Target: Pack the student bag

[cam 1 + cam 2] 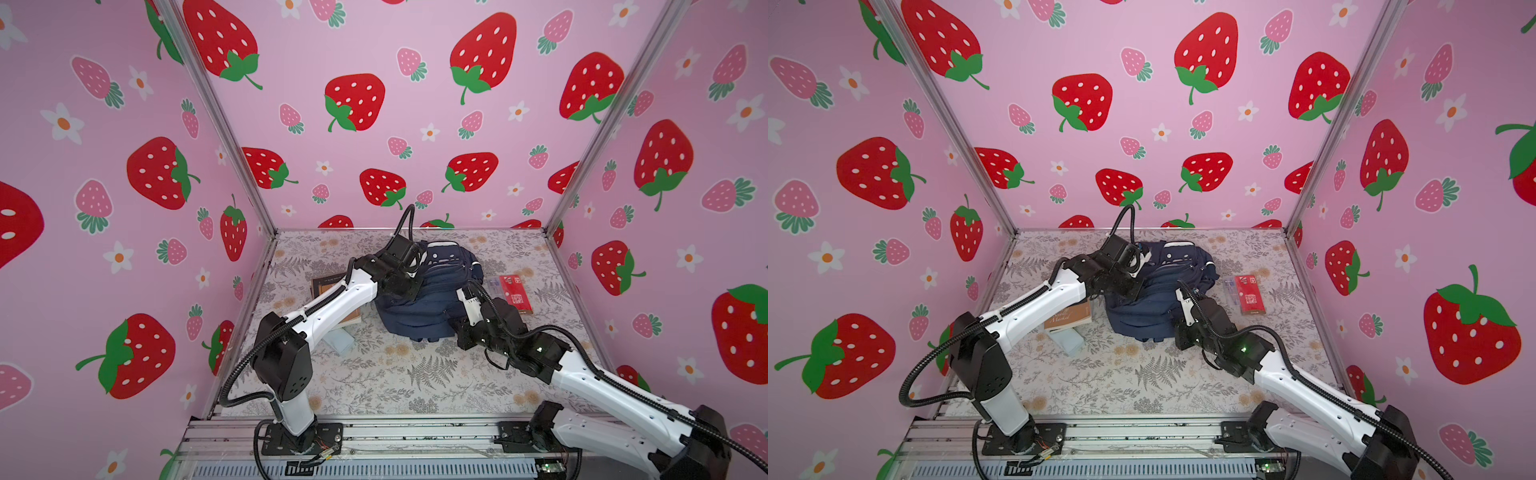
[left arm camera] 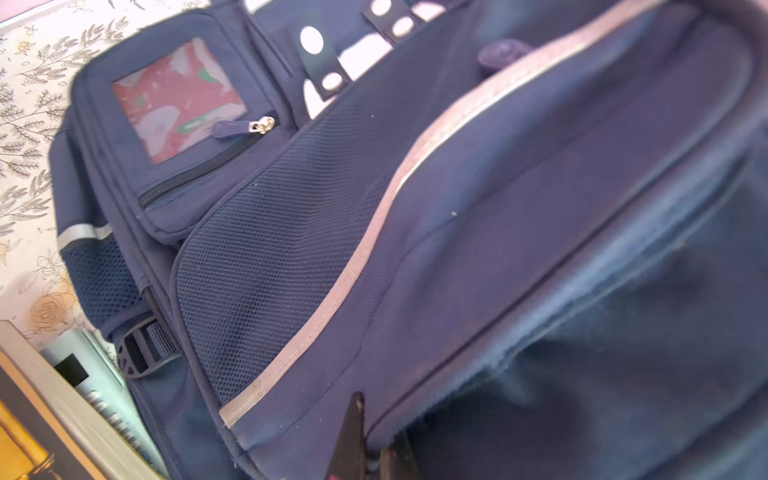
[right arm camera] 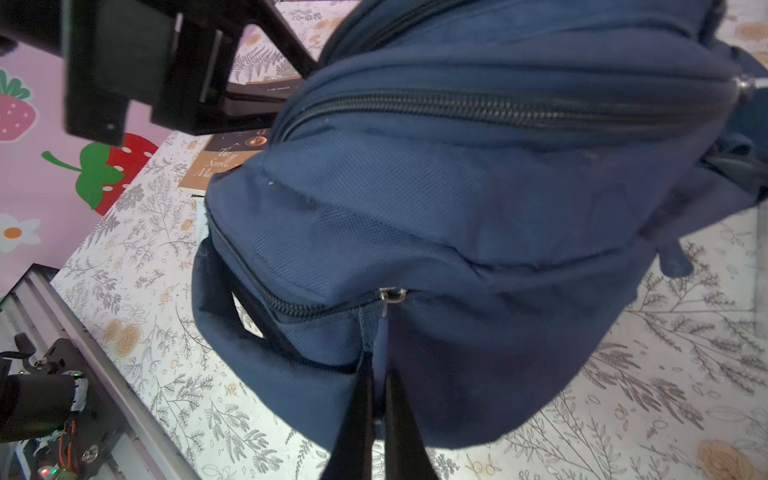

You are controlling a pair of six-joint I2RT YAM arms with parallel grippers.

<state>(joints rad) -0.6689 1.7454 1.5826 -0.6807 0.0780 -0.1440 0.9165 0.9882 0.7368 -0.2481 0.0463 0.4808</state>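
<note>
The student bag (image 1: pixel 432 299) (image 1: pixel 1154 299), a navy backpack with pale stripes, lies in the middle of the table in both top views. My left gripper (image 1: pixel 415 266) (image 1: pixel 1142 262) is at its far left side. In the left wrist view this gripper (image 2: pixel 370 440) is shut, pinching a fabric edge of the bag (image 2: pixel 498 208) beside a dark opening. My right gripper (image 1: pixel 465 297) (image 1: pixel 1183 301) is at the bag's near right side. In the right wrist view it (image 3: pixel 376 374) is shut on the cloth pull hanging from a zip slider (image 3: pixel 390 295) of the bag (image 3: pixel 457 187).
A brown book (image 1: pixel 1069 318) and a pale blue flat item (image 1: pixel 338 338) lie left of the bag, partly under my left arm. A red pack (image 1: pixel 515 293) (image 1: pixel 1250 295) lies right of the bag. Pink strawberry walls close three sides of the flowered table (image 1: pixel 415 374).
</note>
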